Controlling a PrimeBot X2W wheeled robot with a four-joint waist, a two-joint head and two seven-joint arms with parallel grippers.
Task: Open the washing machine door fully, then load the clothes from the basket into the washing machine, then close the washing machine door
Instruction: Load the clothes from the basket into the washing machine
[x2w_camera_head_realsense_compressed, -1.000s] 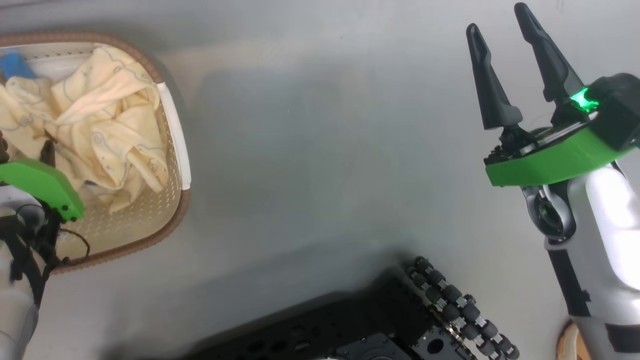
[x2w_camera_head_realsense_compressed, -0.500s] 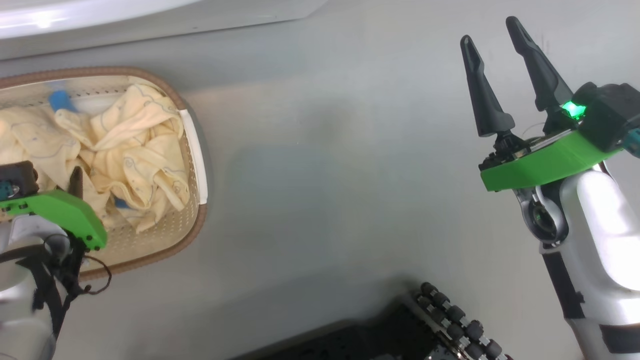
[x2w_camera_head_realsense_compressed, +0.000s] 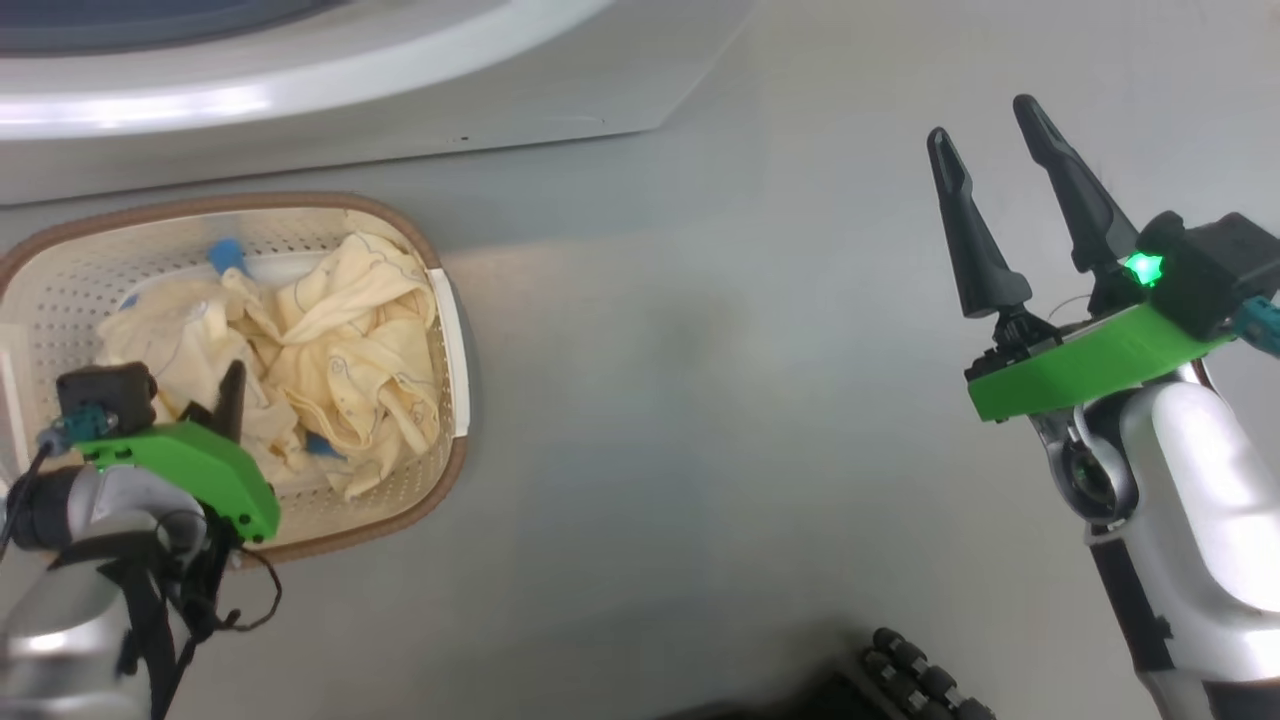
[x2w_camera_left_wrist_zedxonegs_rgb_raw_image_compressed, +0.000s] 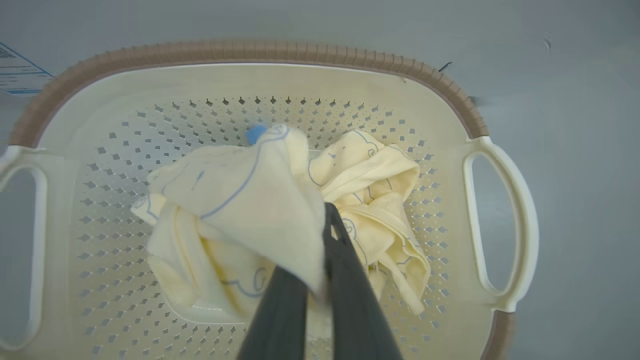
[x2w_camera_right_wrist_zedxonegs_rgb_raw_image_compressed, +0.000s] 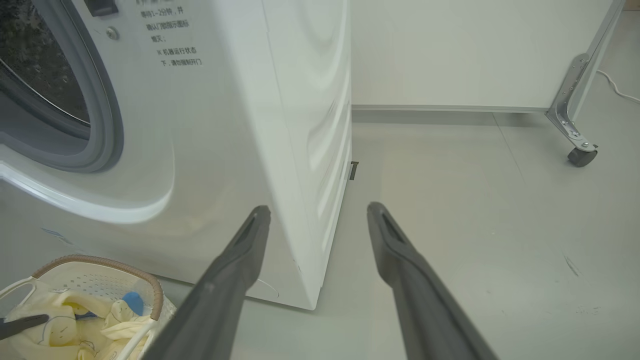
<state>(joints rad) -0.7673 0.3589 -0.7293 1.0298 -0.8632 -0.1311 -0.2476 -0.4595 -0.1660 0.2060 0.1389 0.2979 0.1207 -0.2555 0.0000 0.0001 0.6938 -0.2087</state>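
Where basket (x2w_camera_left_wrist_zedxonegs_rgb_raw_image_compressed: 250, 52) walls surround, left gripper (x2w_camera_left_wrist_zedxonegs_rgb_raw_image_compressed: 326, 222) pinches clothes (x2w_camera_left_wrist_zedxonegs_rgb_raw_image_compressed: 240, 200).

The clothes (x2w_camera_head_realsense_compressed: 340, 370) lie in the basket (x2w_camera_head_realsense_compressed: 300, 205) beneath the left gripper (x2w_camera_head_realsense_compressed: 228, 395); the washing machine (x2w_camera_right_wrist_zedxonegs_rgb_raw_image_compressed: 225, 125) stands ahead-left of the right gripper (x2w_camera_right_wrist_zedxonegs_rgb_raw_image_compressed: 317, 209).

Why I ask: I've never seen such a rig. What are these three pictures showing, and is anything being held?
This is a wheeled robot with two arms. One picture looks down from its head; the other two look along each gripper's fingers. On the grey floor stands a cream perforated basket of pale yellow clothes, in front of a white washing machine. The left gripper is shut, pinching a fold of them; the right gripper is open and holds nothing.
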